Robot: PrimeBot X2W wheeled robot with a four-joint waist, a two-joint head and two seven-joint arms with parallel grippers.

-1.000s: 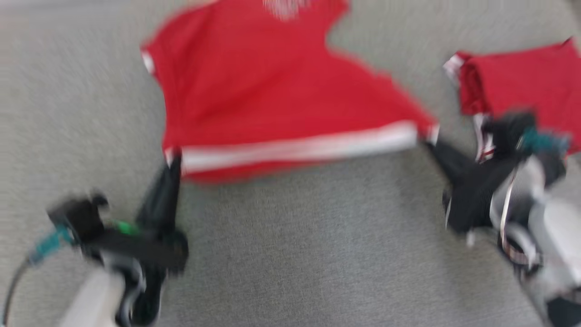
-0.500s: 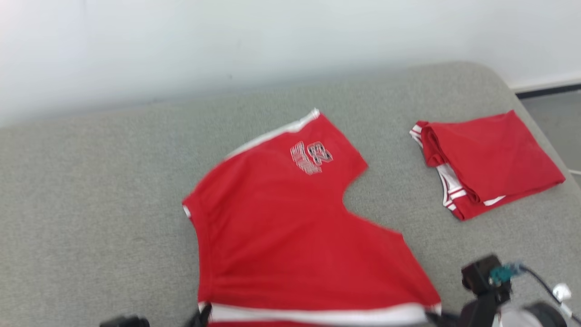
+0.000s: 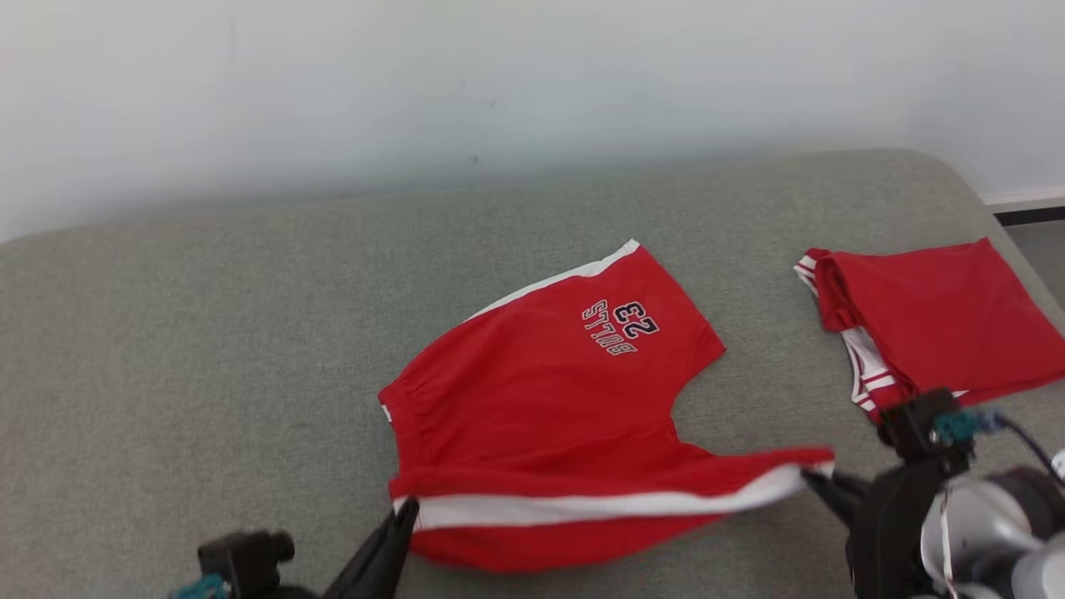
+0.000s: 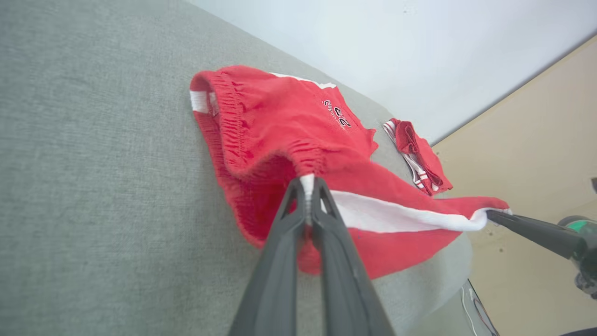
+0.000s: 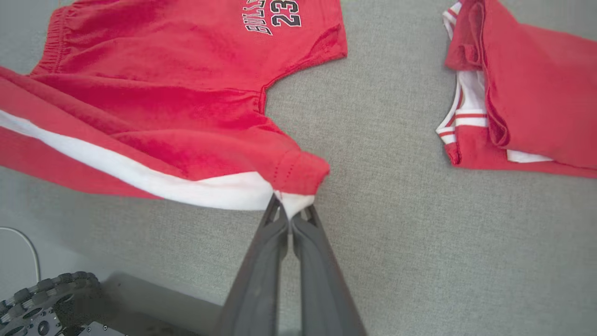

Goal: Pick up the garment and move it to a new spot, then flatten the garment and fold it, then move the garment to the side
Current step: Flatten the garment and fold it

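Garment: red sports shorts (image 3: 541,399) with a white side stripe; far part flat on the grey upholstered surface (image 3: 208,333), near edge raised.
Left claw (image 4: 307,183): clamped on the stripe's waistband end.
Right claw (image 5: 290,211): clamped on the stripe's leg-hem end.
Neighbour: folded red garment (image 3: 940,316), apart, rightward.

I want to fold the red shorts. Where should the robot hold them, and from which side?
Hold the red shorts by both ends of the near white stripe: left gripper at the waistband corner, right gripper at the leg hem, from the robot's side. That edge runs straight and nearest.
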